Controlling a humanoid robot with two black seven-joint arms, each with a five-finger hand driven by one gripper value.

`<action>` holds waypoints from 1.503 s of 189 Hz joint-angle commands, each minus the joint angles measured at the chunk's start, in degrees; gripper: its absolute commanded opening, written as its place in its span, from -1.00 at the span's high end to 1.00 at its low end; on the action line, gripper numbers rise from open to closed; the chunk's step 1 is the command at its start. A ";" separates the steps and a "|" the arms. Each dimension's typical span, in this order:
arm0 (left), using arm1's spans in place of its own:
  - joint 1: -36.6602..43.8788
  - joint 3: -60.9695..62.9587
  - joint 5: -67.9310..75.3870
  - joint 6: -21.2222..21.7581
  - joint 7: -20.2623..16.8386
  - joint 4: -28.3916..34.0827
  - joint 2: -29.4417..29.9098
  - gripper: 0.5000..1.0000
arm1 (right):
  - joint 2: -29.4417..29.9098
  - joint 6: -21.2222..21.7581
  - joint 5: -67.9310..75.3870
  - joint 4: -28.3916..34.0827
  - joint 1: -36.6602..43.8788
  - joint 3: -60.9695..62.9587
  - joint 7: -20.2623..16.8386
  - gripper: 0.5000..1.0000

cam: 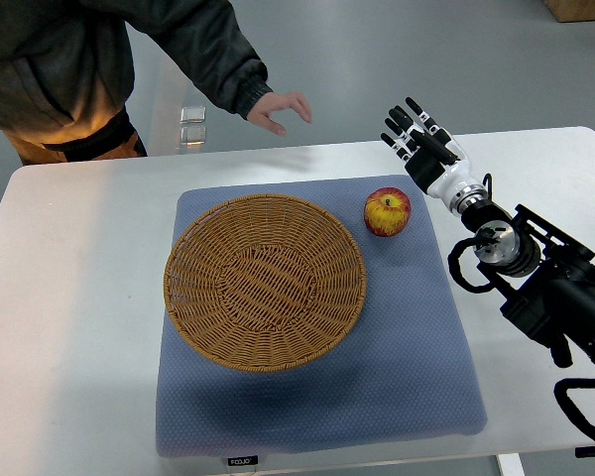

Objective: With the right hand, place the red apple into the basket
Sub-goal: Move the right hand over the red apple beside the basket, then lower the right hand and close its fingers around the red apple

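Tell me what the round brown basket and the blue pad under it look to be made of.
The round brown woven basket looks like wicker or rattan: matte strands woven in rings around a tighter centre. The blue square pad seems a soft fabric cushion: fine dotted texture, rounded edges, a small label at the front edge. Exact fibres cannot be told.

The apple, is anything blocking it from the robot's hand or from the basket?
Nothing visible does. The right hand hovers open, just beyond the red apple, with bare table between. The apple sits on the blue mat right beside the basket.

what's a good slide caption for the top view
Open right hand hovers past the red apple beside the empty wicker basket; a person's hand nearby.
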 commanded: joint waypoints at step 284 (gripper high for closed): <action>-0.02 0.00 0.08 -0.08 -0.03 -1.06 0.00 -1.00 | -2.91 8.79 -29.09 9.72 50.37 -93.52 -16.00 -0.68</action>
